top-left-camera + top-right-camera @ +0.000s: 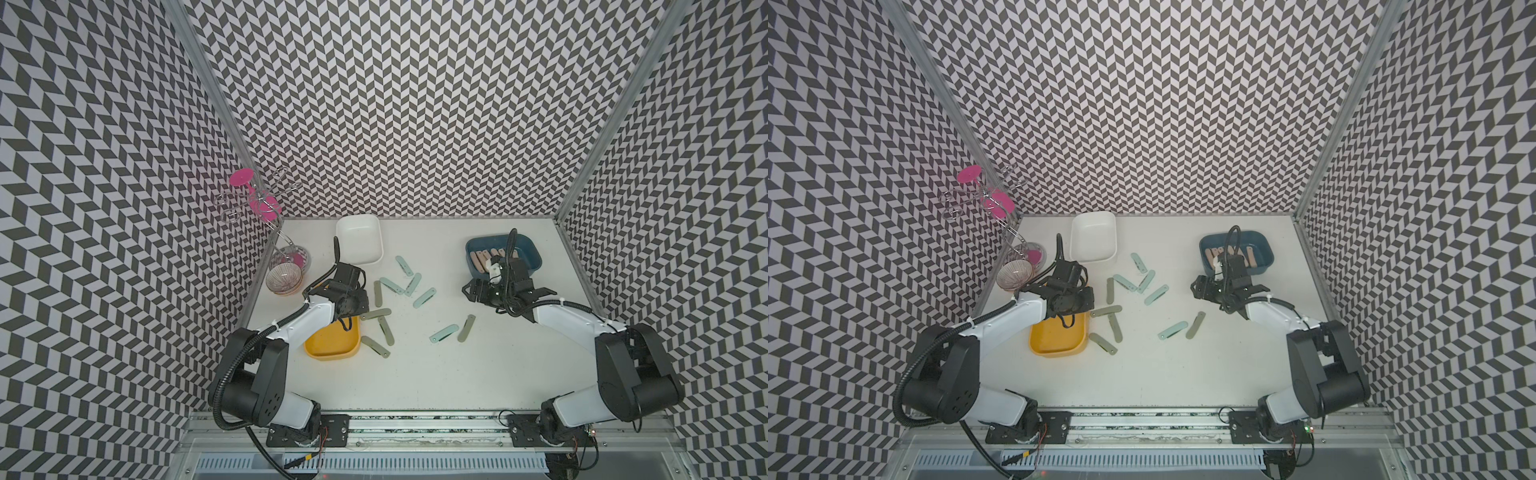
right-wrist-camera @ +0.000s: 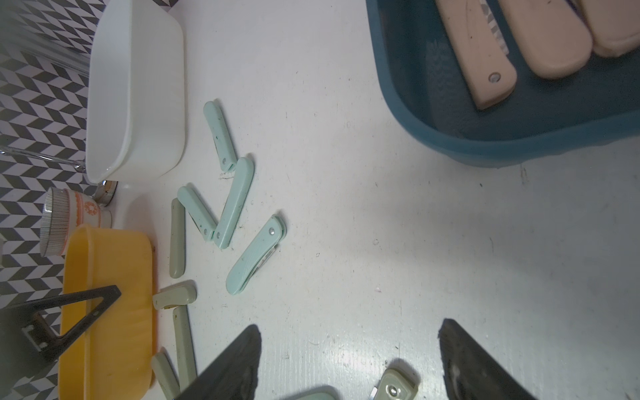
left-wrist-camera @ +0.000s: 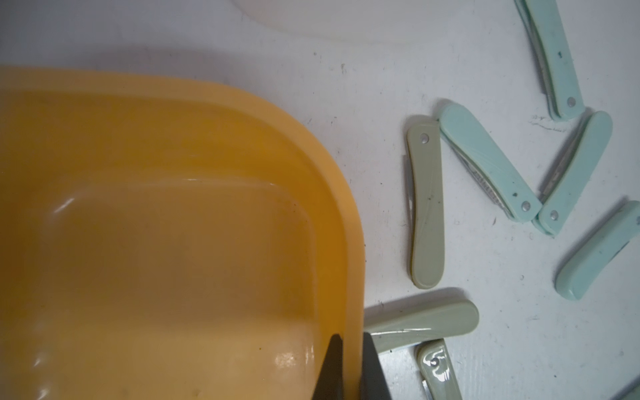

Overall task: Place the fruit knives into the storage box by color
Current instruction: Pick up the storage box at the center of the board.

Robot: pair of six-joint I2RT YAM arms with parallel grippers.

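1. The peach-pink knives (image 1: 488, 257) lie side by side in the blue box (image 1: 528, 246), near the far right corner of the bench (image 1: 457, 374).
2. The mint knives (image 1: 392, 286) and olive knives (image 1: 375, 313) lie loose mid-bench, beside the yellow box (image 1: 332, 351) at the left edge.
3. The white box (image 1: 359, 237) stands at the far edge.
4. The left gripper (image 3: 351, 346) is clamped on the yellow box's rim.
5. The right gripper (image 2: 349, 327) is spread wide, holding nothing, over the bench near the blue box.

5 mint fruit knives (image 1: 392, 286) and 5 olive ones (image 1: 386, 330) lie loose; peach ones (image 1: 482, 261) lie in the blue box (image 1: 528, 249).
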